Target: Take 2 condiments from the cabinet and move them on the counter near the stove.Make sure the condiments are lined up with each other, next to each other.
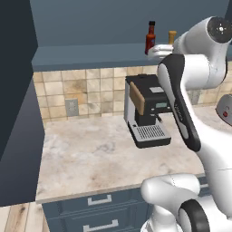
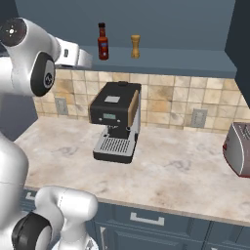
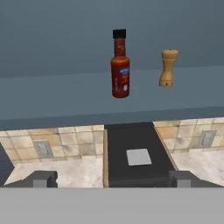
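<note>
Red sauce bottle (image 3: pixel 120 65) and tan bottle (image 3: pixel 168 68), two condiments, stand upright side by side, apart, on the blue-grey cabinet shelf (image 3: pixel 57 98). One coffee machine (image 2: pixel 115 127) sits on the beige marbled worktop (image 2: pixel 180 176) before tan tiles (image 2: pixel 166 100). End effector (image 3: pixel 111 178) spread wide, empty, in front of the shelf.

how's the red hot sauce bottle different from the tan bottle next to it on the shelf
The hot-sauce bottle is taller and slimmer than the tan bottle. It is red with a black cap and a label; the tan bottle is plain tan-orange with a rounded top and a narrow waist. Both stand upright, apart, on the cabinet shelf, untouched.
</note>
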Robot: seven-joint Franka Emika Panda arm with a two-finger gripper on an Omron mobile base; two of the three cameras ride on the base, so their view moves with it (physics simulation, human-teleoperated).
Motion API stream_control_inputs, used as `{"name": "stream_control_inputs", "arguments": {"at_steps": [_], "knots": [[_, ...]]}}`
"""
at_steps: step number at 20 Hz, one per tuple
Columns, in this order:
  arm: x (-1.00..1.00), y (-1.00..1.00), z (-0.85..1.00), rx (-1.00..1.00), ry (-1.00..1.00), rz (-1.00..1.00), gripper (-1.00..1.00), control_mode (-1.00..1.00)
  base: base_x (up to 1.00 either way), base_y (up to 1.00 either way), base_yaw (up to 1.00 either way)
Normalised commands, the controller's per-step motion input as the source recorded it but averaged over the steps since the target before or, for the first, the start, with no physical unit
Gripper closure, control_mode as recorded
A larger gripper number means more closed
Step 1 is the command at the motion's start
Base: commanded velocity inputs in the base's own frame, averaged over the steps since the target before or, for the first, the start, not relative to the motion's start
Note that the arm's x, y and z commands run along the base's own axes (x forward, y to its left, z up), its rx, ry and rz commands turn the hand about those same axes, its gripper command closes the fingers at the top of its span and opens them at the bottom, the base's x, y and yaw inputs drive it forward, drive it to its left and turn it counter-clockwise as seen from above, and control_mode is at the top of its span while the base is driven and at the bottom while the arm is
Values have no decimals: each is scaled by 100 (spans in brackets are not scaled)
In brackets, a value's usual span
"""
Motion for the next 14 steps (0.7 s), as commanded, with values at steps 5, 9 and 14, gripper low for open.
{"name": "stream_control_inputs", "arguments": {"at_steps": [5,9,14], "knots": [[32,-1,1,0,-1,0,-100,-100,0,0,0],[49,-16,-11,0,-11,0,-100,-100,0,0,0],[52,-25,-1,0,-6,0,-100,-100,0,0,0]]}}
